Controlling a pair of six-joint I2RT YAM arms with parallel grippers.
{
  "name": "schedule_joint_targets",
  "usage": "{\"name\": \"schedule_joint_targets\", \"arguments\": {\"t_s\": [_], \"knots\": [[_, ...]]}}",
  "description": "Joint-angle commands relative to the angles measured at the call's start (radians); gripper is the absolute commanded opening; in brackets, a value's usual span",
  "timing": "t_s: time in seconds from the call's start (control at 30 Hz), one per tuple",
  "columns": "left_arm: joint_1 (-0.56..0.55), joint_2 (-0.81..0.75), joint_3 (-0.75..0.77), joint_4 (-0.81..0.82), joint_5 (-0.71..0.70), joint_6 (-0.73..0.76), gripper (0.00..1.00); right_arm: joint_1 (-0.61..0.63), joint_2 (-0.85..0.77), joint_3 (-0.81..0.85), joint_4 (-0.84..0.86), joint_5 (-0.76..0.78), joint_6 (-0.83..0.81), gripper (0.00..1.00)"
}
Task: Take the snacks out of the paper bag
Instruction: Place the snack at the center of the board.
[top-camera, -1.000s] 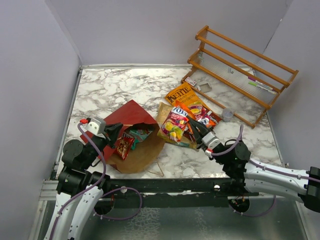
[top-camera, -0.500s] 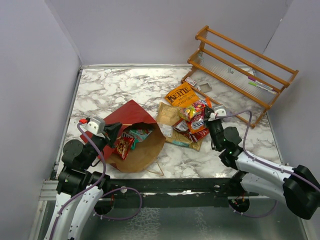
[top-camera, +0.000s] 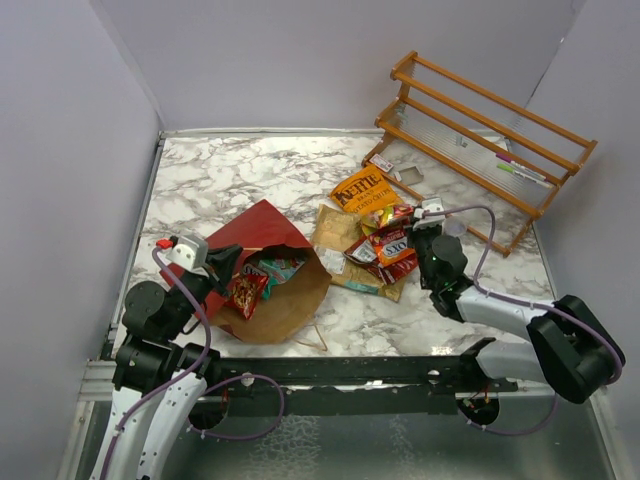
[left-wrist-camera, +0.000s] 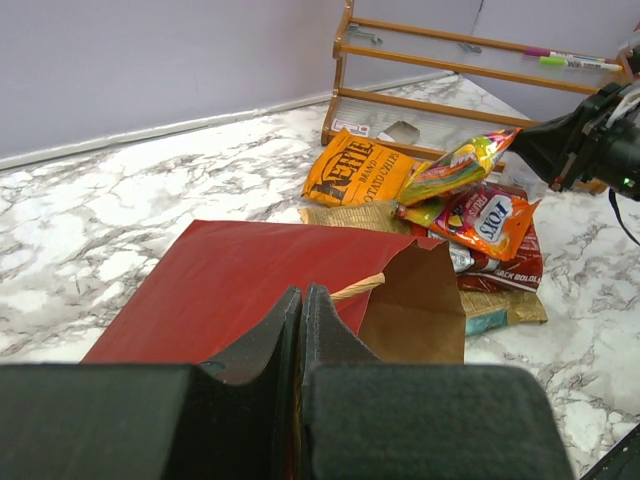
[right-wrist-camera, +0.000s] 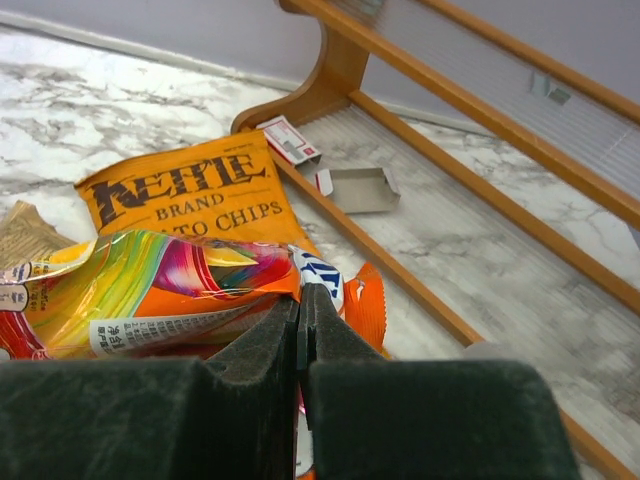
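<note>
The candy pack (right-wrist-camera: 150, 280), edge-pinched by the right tool (right-wrist-camera: 300, 297) at five o'clock of the Kettle bag (right-wrist-camera: 190, 195), could be dropped. The paper bag (left-wrist-camera: 230, 270) is seemingly pinched by the left tool (left-wrist-camera: 302, 297).

This looks like a robotics lab test cell. Plain pale walls (top-camera: 300, 60) box in a marble-patterned tabletop (top-camera: 230, 170). Two cabled robot arms, left (top-camera: 160, 320) and right (top-camera: 510, 320), are bolted to a metal rail (top-camera: 330, 370) along the bottom of the frame. A wooden rack (top-camera: 480, 130) leans at upper right.
</note>
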Motion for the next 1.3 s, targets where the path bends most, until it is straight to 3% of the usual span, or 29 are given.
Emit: {"name": "schedule_joint_targets", "arguments": {"t_s": [0.0,0.1,0.3,0.5,0.6,0.73,1.0,1.17,1.27], "knots": [[0.011,-0.016,0.015,-0.013,-0.035,0.007,0.0,-0.003,-0.017,-0.058,0.028,0.015,0.121,0.01],[0.013,-0.014,0.013,-0.009,-0.033,0.008,0.0,-0.003,-0.124,-0.075,-0.114,-0.14,0.159,0.01],[0.014,-0.015,0.01,-0.001,-0.027,0.008,0.0,-0.003,-0.305,-0.13,-0.25,-0.14,0.227,0.03],[0.014,-0.02,0.012,-0.002,-0.024,0.008,0.0,-0.003,-0.251,-0.044,-0.419,-0.271,0.283,0.03],[0.015,-0.023,0.011,-0.002,-0.021,0.008,0.0,-0.003,-0.216,-0.016,-0.455,-0.218,0.332,0.06],[0.015,-0.03,0.012,-0.005,-0.022,0.01,0.0,-0.003,-0.247,-0.02,-0.504,-0.099,0.407,0.27],[0.014,-0.031,0.01,-0.002,-0.021,0.01,0.0,-0.003,-0.458,-0.102,-0.531,-0.071,0.406,0.51],[0.015,-0.03,0.01,-0.002,-0.021,0.01,0.0,-0.003,-0.565,-0.14,-0.454,-0.226,0.324,0.74],[0.015,-0.029,0.01,-0.002,-0.022,0.01,0.0,-0.003,-0.607,-0.168,-0.343,-0.45,0.206,0.79]]}}
